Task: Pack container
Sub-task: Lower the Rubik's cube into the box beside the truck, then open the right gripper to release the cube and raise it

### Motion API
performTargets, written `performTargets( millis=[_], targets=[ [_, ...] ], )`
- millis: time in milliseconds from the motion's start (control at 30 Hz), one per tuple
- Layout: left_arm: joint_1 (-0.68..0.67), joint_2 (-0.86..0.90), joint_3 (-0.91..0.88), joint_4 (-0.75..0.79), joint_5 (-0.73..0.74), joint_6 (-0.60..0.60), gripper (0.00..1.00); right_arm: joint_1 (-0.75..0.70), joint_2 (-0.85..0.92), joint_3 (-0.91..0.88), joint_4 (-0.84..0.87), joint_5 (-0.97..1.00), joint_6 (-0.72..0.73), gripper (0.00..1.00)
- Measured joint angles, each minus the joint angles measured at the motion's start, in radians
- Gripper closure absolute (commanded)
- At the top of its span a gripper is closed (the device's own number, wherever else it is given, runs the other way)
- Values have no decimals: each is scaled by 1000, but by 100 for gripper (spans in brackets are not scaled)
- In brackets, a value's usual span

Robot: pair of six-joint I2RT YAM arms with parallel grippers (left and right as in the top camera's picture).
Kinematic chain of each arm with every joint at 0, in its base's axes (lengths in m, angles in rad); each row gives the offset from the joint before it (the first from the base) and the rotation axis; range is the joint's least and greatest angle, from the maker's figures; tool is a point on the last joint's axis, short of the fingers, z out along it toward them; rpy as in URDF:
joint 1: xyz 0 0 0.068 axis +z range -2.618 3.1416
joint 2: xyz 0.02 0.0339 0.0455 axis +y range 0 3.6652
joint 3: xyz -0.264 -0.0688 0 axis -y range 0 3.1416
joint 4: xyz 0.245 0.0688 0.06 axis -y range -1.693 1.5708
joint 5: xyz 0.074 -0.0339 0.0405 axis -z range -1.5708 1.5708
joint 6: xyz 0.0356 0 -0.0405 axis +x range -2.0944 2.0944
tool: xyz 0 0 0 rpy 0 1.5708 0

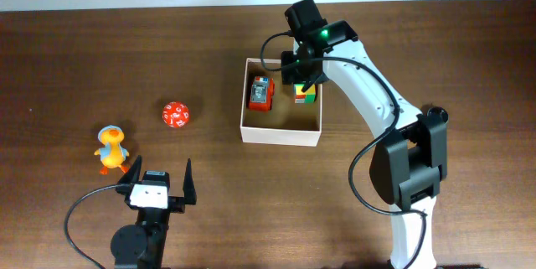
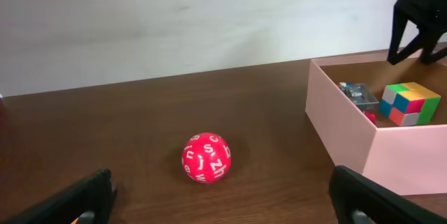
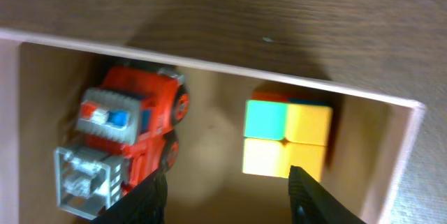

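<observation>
— Container (image 1: 280,135): where is it from your tools?
— Mid-surface (image 1: 84,51). My right tool (image 1: 304,76) hangs over its far right corner, jaws parted, grasping nothing, above the colored cube (image 1: 305,95). My left tool (image 1: 159,183) is well apart from it near the front edge, spread wide, empty.

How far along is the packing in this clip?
Done: the toy truck and the colourful cube lie inside the container. In hand: nothing; the right gripper hangs open above the cube, the left gripper is open and empty. Left: the red ball and the duck sit on the table outside it.
</observation>
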Motion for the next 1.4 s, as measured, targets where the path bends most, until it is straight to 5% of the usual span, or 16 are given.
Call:
performTargets(
  millis=[367, 867, 1400],
  targets=[
    [0, 0, 0, 0, 0, 0, 1, 18, 35, 0, 38, -43, -157, 56],
    [0, 0, 0, 0, 0, 0, 1, 18, 97, 0, 57, -51, -194, 96],
    [0, 0, 0, 0, 0, 0, 1, 18, 99, 0, 76, -50, -206, 96]
  ],
)
